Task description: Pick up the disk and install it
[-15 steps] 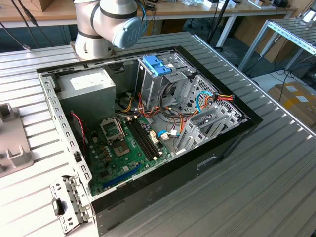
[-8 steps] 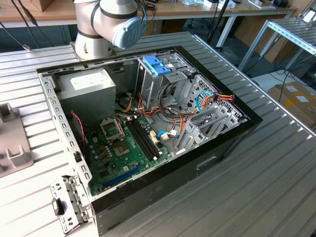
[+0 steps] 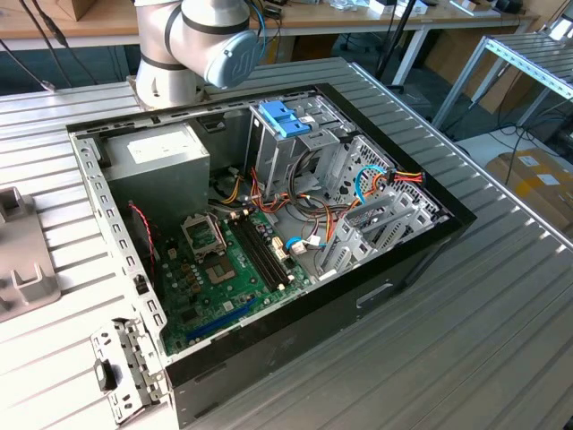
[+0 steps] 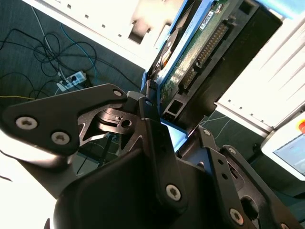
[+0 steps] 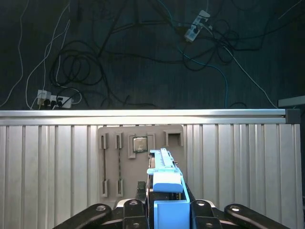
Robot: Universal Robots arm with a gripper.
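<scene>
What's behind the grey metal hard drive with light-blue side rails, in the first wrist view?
A flat grey slotted tray holding a small square chip, on the ribbed metal table. The disk, in the gripper, hides part of the tray.

Ribbed aluminium bench [image 3: 501, 296] stretching wide under bright, even light. Behind it, wooden desks [image 3: 358, 16] line the back, and a metal rack [image 3: 528, 55] stands at the exterior view's right with a cardboard box [image 3: 535, 179] on the floor below. In the first wrist view, dark floor [image 5: 286, 47] past the bench edge, cables [image 5: 81, 62] looping across it, a white power strip [image 5: 56, 100] among them
</scene>
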